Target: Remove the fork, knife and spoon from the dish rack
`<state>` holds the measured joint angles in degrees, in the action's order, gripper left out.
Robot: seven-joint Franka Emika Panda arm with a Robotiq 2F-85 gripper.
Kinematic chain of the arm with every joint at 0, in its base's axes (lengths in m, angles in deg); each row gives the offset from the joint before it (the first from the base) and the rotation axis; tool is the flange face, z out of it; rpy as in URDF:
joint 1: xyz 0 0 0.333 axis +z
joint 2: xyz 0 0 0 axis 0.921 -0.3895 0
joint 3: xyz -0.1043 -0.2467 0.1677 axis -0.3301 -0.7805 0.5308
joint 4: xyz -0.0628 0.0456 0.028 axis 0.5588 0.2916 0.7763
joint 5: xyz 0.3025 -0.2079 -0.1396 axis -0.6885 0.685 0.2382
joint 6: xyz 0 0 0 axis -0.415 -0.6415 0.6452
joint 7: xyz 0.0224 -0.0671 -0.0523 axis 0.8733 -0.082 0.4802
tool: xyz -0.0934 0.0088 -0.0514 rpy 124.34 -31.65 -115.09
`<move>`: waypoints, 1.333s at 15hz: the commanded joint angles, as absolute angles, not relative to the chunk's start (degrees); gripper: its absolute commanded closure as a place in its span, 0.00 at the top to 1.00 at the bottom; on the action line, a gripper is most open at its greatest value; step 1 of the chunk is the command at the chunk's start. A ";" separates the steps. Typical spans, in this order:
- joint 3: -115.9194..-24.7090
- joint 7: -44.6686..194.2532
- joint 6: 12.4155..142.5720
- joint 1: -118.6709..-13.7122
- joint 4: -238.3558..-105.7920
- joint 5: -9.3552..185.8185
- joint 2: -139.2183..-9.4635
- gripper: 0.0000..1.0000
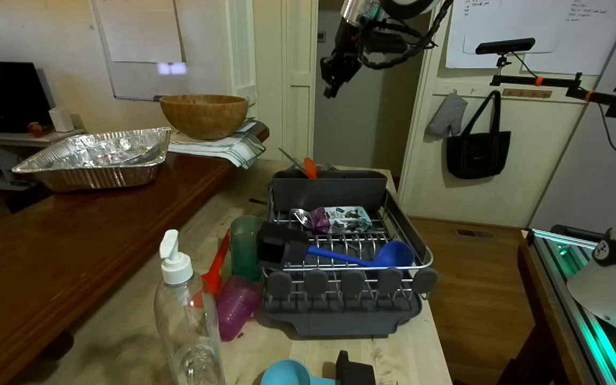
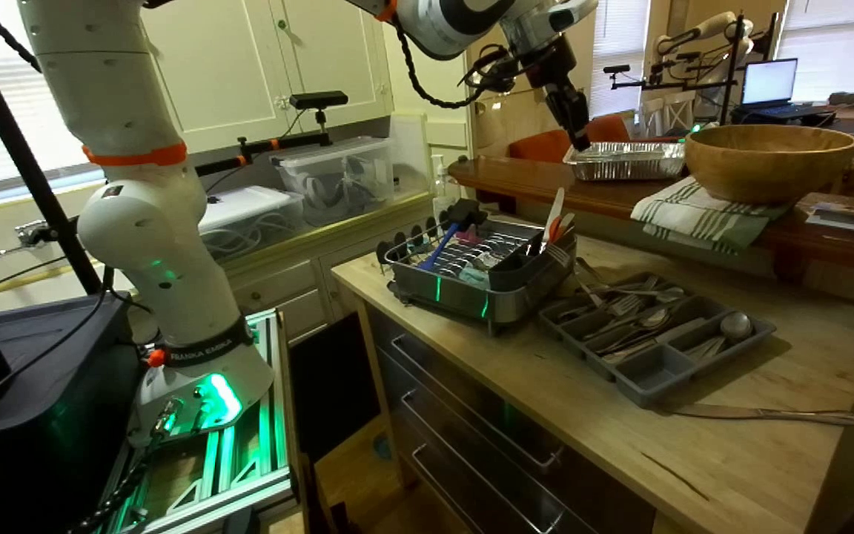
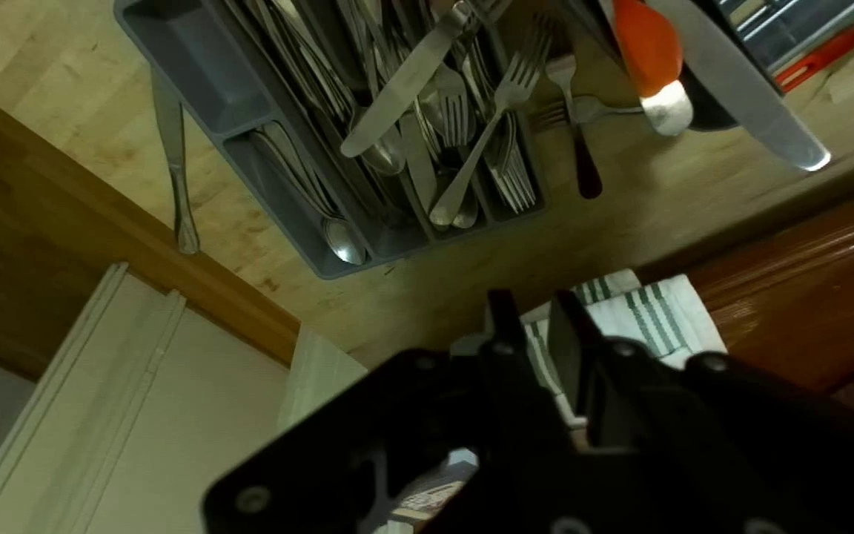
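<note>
Leftmost in an exterior view, the white, jointed robot arm (image 2: 182,297) stands on a metal frame (image 2: 280,404), apart from the pale wooden tabletop (image 2: 827,356). Near the tabletop's left corner, one side along the front edge, sits the dark grey, boxy plastic dish rack (image 2: 445,295) with rounded prongs. A blue plastic ladle (image 1: 396,254) lies across it. In the cutlery holder (image 2: 520,273) at its right end, a silver metal knife (image 2: 556,210) leans up beside an orange, rounded utensil (image 2: 554,230). The tines of a silver metal fork (image 2: 559,255) show just below; whether that fork sits in the holder or outside it, the view is too poor to say.

Well above the tabletop hangs the black, two-fingered claw (image 3: 534,305), spread slightly, a white cloth towel with green stripes (image 3: 657,315) showing through the gap in the wrist view. Farther right, on the dark red-brown wooden counter (image 2: 508,182) along the back edge, stands a crinkled silver foil tray (image 2: 623,170). Between the front and back edges lies a grey plastic divided tray (image 2: 655,374) heaped with silver cutlery (image 3: 401,93), just beside the rack. A round, brown wooden bowl (image 2: 768,159) stands on the counter, the towel at its base. Toward the right edge, a long silver table knife (image 2: 812,416) lies flat.
</note>
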<state>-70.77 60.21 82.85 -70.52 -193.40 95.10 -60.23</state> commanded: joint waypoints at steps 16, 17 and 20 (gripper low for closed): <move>-69.82 79.31 63.59 -70.76 -188.56 92.32 -66.92 1.00; -69.71 82.76 64.97 -70.93 -188.72 92.15 -68.10 1.00; -70.00 82.16 64.83 -70.50 -189.39 93.25 -67.91 1.00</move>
<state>-70.02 82.19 64.91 -70.49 -189.46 93.26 -67.98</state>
